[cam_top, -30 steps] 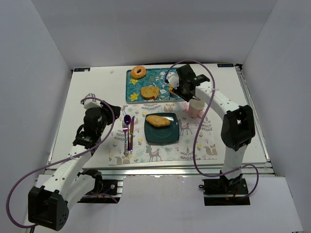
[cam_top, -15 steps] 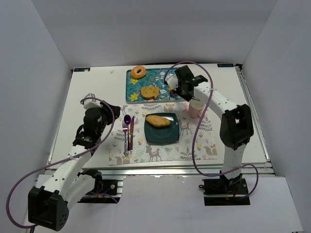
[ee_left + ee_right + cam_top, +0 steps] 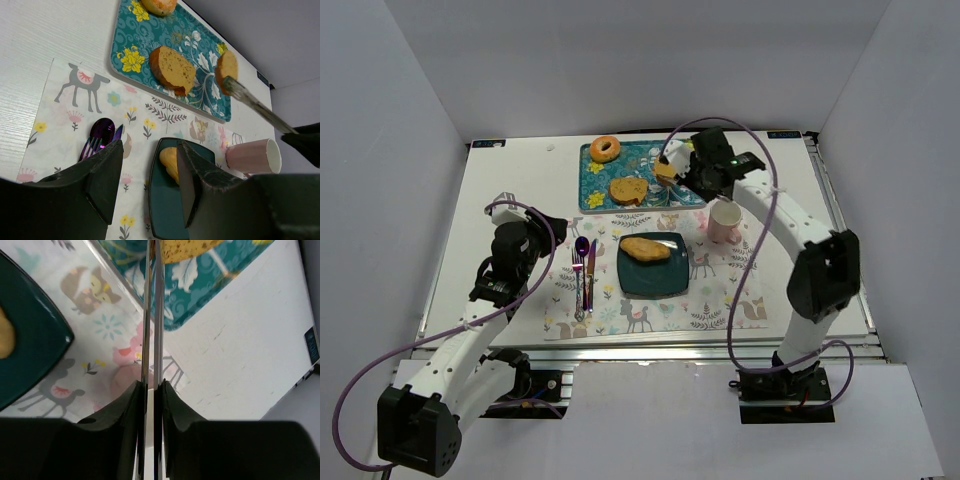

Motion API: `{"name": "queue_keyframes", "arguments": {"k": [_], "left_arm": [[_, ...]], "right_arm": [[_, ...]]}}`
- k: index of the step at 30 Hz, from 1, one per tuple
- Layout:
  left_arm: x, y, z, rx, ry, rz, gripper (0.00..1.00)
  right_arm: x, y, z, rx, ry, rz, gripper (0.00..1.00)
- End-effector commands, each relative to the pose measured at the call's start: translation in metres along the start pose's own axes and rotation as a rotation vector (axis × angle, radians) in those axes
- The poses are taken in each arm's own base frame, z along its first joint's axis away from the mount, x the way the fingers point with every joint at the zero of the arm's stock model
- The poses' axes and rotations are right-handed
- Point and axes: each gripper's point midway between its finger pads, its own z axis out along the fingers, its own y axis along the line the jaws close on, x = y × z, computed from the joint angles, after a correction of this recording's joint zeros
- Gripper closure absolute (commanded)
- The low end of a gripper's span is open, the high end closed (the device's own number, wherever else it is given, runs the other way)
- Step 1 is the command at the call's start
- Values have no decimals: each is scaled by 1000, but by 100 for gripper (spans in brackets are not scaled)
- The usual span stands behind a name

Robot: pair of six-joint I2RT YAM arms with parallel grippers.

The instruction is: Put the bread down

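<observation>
My right gripper (image 3: 698, 178) is shut on metal tongs (image 3: 151, 315). The tongs pinch a slice of bread (image 3: 666, 171) above the right part of the teal flowered tray (image 3: 650, 160). That piece also shows in the left wrist view (image 3: 226, 65) and at the top of the right wrist view (image 3: 185, 247). Another bread slice (image 3: 628, 190) and a bagel (image 3: 605, 149) lie on the tray. A dark square plate (image 3: 655, 278) on the placemat holds a yellow pastry (image 3: 646, 249). My left gripper (image 3: 535, 235) is open and empty left of the cutlery.
A pink cup (image 3: 724, 220) stands right of the plate, under my right arm. A purple spoon, fork and knife (image 3: 582, 270) lie on the placemat left of the plate. White walls enclose the table on three sides.
My right gripper has lifted the tongs, with the bread slice in them, up off the tray. The left arm has not moved.
</observation>
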Motion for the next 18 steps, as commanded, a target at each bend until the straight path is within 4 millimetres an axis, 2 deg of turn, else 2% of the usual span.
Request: {"name": "queue_keyframes", "arguments": {"k": [1,3,5,7,10,11,16,18], "left_arm": [[-11,-5,-3,17,-36,3,43],[-11,-6,-3,20,-36,3,43],[-12,-7,-3,23,-39,4,43],[-13,-7,-4,24,-40,3,43],[-12,-6,-5,25,-39,0,43],[-10,-5,-5,24,-36,-1,43],[-7,-4,-6,25,-31,-3,43],[-7,-3,-7,25,-29,-3,43]], "right_arm": [[-40,1,-68,-31,-264,18,100],[-35,16,-79,-86,-297,-4,100],[-26,43,-97,-171,-342,-20,100],[-7,69,-107,-255,-333,-32,100],[15,91,-122,-307,-319,-56,100],[27,100,-121,-330,-297,-61,100],[49,127,-141,-402,-310,-116,100],[55,132,-141,-408,-307,-117,100]]}}
